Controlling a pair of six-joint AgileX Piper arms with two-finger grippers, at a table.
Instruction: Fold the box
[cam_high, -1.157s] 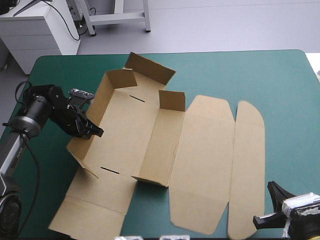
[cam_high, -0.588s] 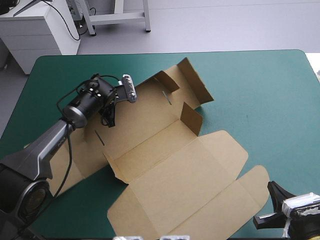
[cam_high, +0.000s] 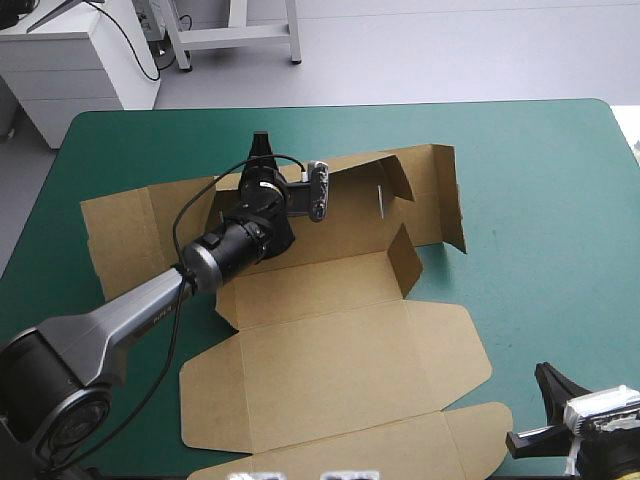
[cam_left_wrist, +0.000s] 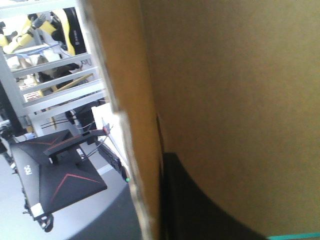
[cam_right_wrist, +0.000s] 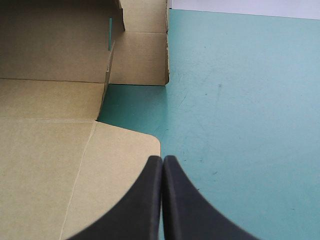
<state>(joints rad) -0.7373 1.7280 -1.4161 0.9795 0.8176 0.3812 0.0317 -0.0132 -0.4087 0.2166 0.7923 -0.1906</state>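
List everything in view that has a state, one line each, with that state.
box: open, only partly folded; far wall, left end panel and right end flaps raised, lid lying flat.
left gripper: shut on the box, at its far wall.
right gripper: shut, holding nothing, by the lid's rounded corner.

The teal-green table cover (cam_high: 540, 170) looks faintly scuffed, perhaps scratched.
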